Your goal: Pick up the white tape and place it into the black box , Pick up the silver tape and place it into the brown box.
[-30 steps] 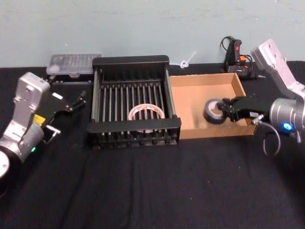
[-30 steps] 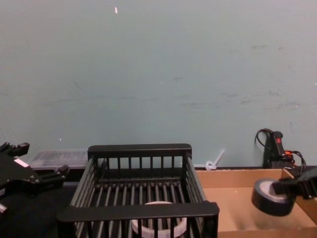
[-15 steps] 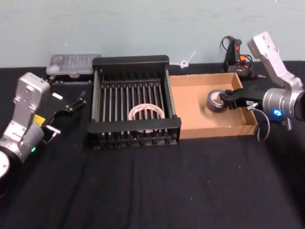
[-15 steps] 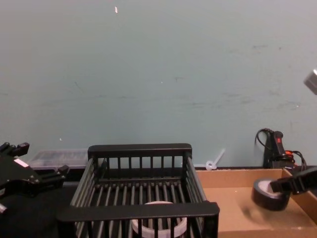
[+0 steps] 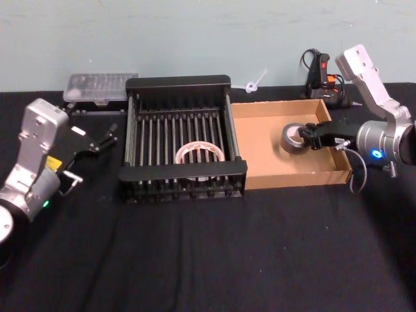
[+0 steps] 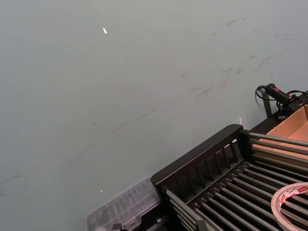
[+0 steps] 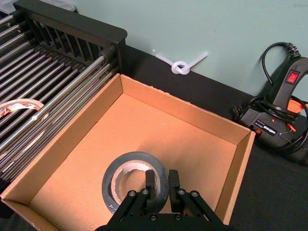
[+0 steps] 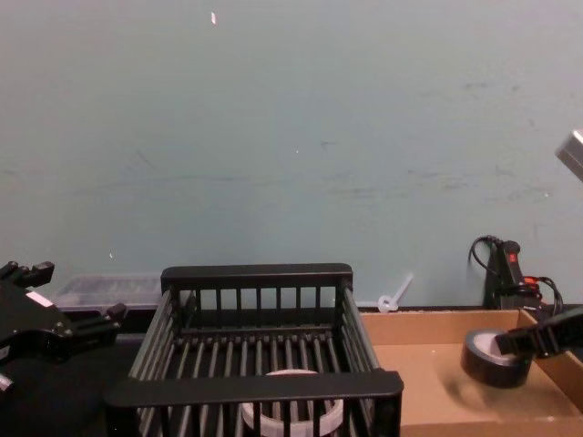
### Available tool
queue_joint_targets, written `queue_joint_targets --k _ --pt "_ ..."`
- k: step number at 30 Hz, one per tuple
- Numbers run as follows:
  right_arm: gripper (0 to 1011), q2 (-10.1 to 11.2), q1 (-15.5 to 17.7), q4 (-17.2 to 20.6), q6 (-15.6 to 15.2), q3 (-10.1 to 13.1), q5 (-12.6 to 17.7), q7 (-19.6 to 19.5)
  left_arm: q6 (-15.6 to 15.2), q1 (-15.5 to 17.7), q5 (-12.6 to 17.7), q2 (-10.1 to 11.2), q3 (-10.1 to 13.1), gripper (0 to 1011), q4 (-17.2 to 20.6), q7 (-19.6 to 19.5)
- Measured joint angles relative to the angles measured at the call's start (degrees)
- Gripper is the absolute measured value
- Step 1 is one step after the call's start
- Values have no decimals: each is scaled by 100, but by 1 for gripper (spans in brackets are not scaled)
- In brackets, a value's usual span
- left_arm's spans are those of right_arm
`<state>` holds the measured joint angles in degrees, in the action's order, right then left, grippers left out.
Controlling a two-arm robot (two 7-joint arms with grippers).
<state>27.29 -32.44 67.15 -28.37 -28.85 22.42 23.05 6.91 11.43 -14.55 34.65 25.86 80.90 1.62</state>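
From the head camera I see a black-covered tabletop [image 5: 208,260] against a pale green wall. Near its far edge the black box [image 5: 185,179] and the brown box [image 5: 292,177] stand side by side, touching.

My right pincer [image 5: 309,136] reaches into the brown box from its right wall and holds the silver tape [image 5: 293,138] — the wrist camera shows one finger [image 7: 152,185] inside the roll's hollow and the other outside, clamped on its wall. The roll sits low at the right side of the box; whether it touches the floor I cannot tell.

The white tape [image 5: 200,154] lies flat on the slatted floor of the black box, toward its front rim.

My left pincer [image 5: 104,139] is parked above the tabletop's left side, near the black box — fingers wide apart, holding nothing.

Behind the boxes, along the far edge: a clear plastic case [image 5: 101,88] at left, a glue gun [image 5: 323,77] at right.
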Motion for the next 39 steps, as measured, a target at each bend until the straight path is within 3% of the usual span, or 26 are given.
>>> queue_joint_targets --k 8,11,29,35,39 --pt "172 10 11 23 -3 0 10 -2 0 0 0 0 0 1001 0 0" --pt "222 12 12 28 -4 0 13 -3 0 0 0 0 0 1001 0 0" --pt "804 20 21 43 -10 0 24 -9 0 0 0 0 0 1001 0 0" --pt "958 21 22 45 -10 0 24 -9 0 0 0 0 0 1001 0 0" --pt "1002 20 21 45 -10 0 23 -9 0 0 0 0 0 1001 0 0"
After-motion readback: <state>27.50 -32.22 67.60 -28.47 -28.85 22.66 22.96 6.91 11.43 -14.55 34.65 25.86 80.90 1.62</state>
